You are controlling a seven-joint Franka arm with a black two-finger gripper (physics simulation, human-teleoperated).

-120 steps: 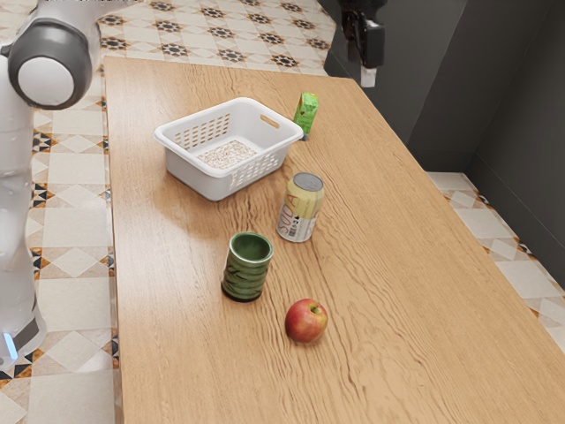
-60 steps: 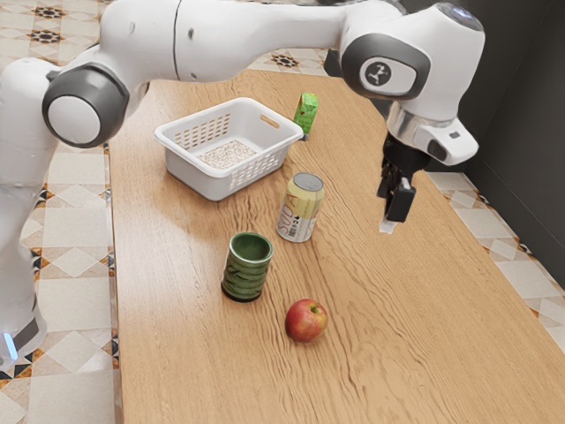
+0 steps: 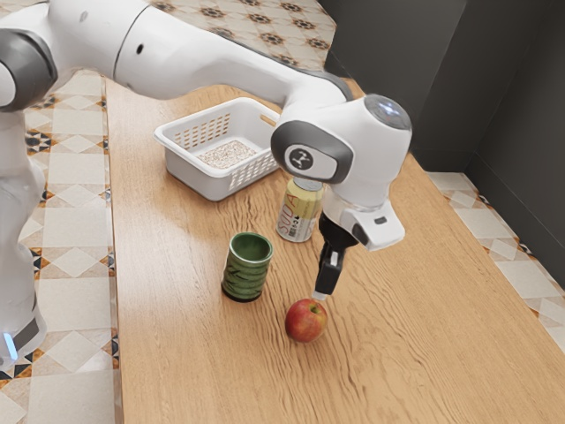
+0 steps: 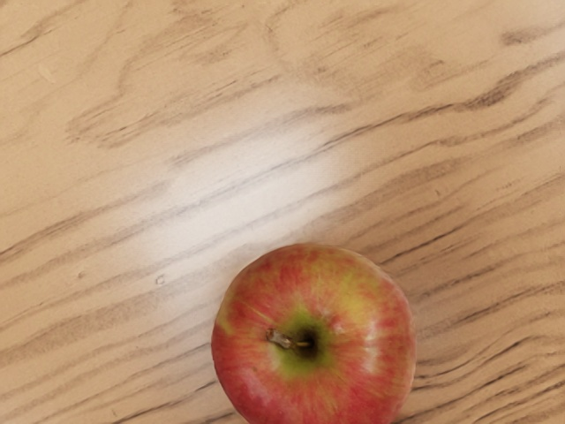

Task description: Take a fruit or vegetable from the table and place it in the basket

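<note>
My gripper (image 3: 320,295) hangs over the apple (image 3: 306,321), its tip right by the fruit's top; I can't tell from here whether it is open or closed, or whether it touches. The apple sits on the bare table (image 3: 415,353), stem up, and I judge the step in hand to be lining up for the grasp.

I'd want the jaws wide and centred on the stem before I sink, then straight down until they flank the widest part. Too shallow a bite on that round skin could squirt it away or send it rolling. A firm, even squeeze should do.

Just beside it stands the green cup (image 3: 246,267), with the soda can (image 3: 298,212) farther off, near my arm (image 3: 194,57). The basket (image 3: 192,175) lies beyond them, so I'd lift high to clear both.
</note>
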